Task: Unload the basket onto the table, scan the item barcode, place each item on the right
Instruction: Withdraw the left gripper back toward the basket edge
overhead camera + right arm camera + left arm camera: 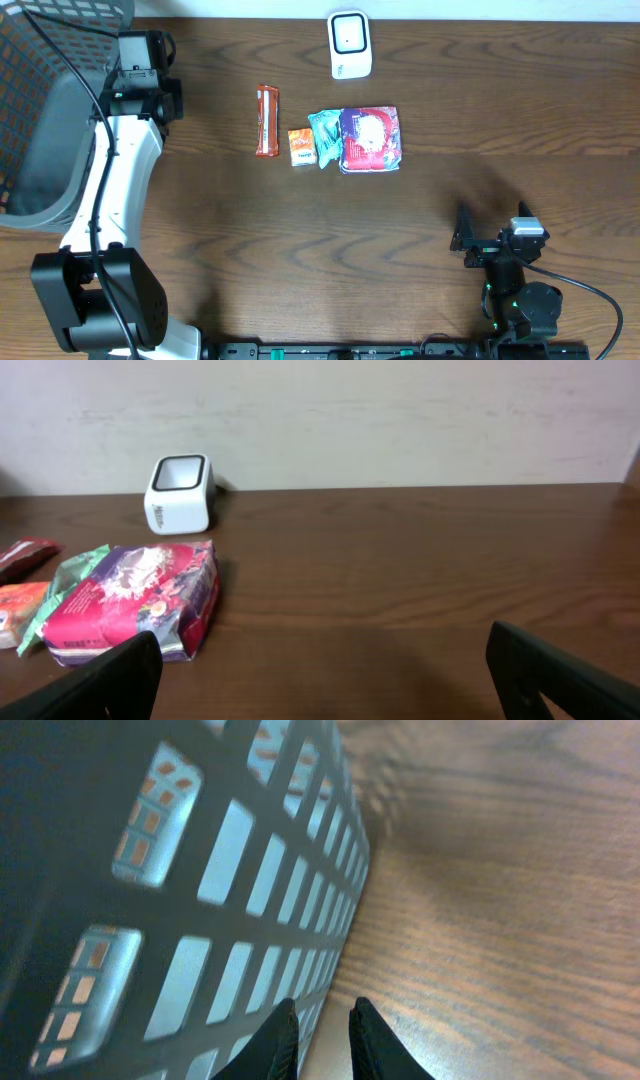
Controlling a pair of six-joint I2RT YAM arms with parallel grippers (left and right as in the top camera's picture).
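Left gripper [322,1040]: jaws nearly together, empty, basket [200,900] just ahead; snag risk. Right gripper [320,680]: spread, empty.

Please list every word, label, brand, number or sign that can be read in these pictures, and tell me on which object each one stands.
No text can be read with certainty.
White scanner: small dark print on its front, too small to read.
Purple and red packet: printed design, lettering blurred.
Orange packet: a word on it, too small to read.
Red bar: print, illegible.
Green packet: no readable text.
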